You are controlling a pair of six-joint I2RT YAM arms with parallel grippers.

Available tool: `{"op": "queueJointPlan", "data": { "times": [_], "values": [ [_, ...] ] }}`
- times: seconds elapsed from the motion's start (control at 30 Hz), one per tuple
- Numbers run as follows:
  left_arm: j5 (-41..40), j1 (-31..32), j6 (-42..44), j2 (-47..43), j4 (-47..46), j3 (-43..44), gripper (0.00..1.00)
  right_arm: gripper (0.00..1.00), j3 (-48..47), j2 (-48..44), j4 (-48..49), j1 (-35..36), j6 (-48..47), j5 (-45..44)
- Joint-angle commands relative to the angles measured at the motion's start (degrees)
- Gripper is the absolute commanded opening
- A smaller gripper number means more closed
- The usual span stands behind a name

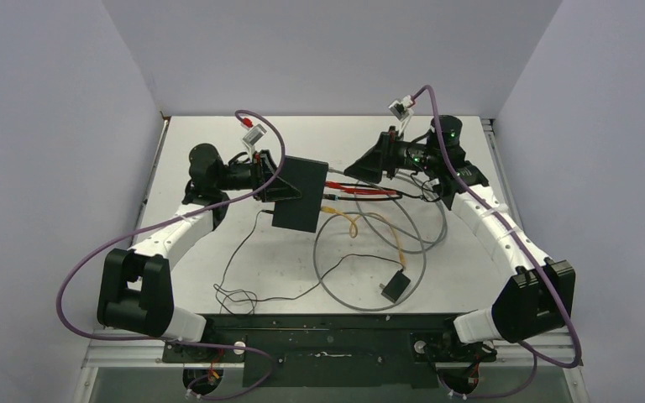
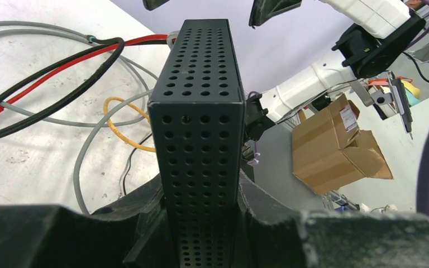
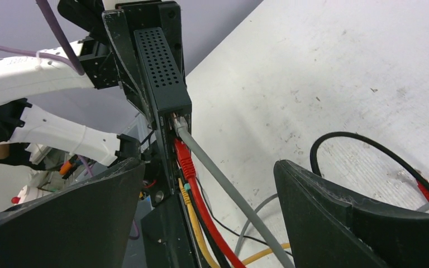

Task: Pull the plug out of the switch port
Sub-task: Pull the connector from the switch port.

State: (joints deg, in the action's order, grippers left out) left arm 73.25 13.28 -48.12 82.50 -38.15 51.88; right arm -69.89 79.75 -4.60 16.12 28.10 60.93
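The switch (image 1: 298, 193) is a flat black perforated box, held up flat off the table. My left gripper (image 1: 262, 178) is shut on its left end; in the left wrist view the fingers (image 2: 117, 223) press both faces of the switch (image 2: 201, 123). A grey plug (image 3: 181, 123), a red plug (image 3: 185, 157), a yellow plug (image 3: 184, 192) and a teal-tipped black one sit in the row of ports on the switch (image 3: 162, 61). My right gripper (image 3: 206, 212) is open just short of that edge, the cables running between its fingers. In the top view the right gripper (image 1: 354, 171) faces the plugs (image 1: 331, 188).
Grey, red, black and yellow cables (image 1: 386, 227) loop over the table right of the switch. A small black adapter block (image 1: 395, 287) with a thin black cord lies near the front. Walls close in the table on three sides. A cardboard box (image 2: 335, 145) stands beyond the table.
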Motion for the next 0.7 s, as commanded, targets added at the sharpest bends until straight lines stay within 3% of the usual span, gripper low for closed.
{"op": "queueJointPlan", "data": {
  "times": [0.0,0.17,0.4,0.5,0.57,0.67],
  "values": [
    [1.38,0.19,-3.93,-1.3,-10.85,1.27,0.0,0.87,-0.64,1.58,10.76,0.24,5.37,4.81],
    [0.77,0.78,-4.92,-0.97,-11.72,1.22,0.0,0.85,-2.09,3.73,11.5,2.12,5.83,5.3],
    [0.02,0.76,-5.41,-0.87,-11.2,0.89,0.0,0.74,-1.95,5.16,15.25,5.6,8.52,4.88],
    [-0.25,0.78,-5.49,-0.85,-10.88,0.52,0.0,0.65,-2.02,5.18,15.52,6.72,8.71,4.33],
    [-0.24,0.83,-5.28,-0.85,-10.84,0.4,0.0,0.53,-1.74,4.87,15.77,6.89,8.97,3.78],
    [-0.22,0.79,-4.99,-0.64,-10.39,0.35,0.0,0.52,-1.19,4.31,15.85,6.82,8.97,3.66]
  ]
}}
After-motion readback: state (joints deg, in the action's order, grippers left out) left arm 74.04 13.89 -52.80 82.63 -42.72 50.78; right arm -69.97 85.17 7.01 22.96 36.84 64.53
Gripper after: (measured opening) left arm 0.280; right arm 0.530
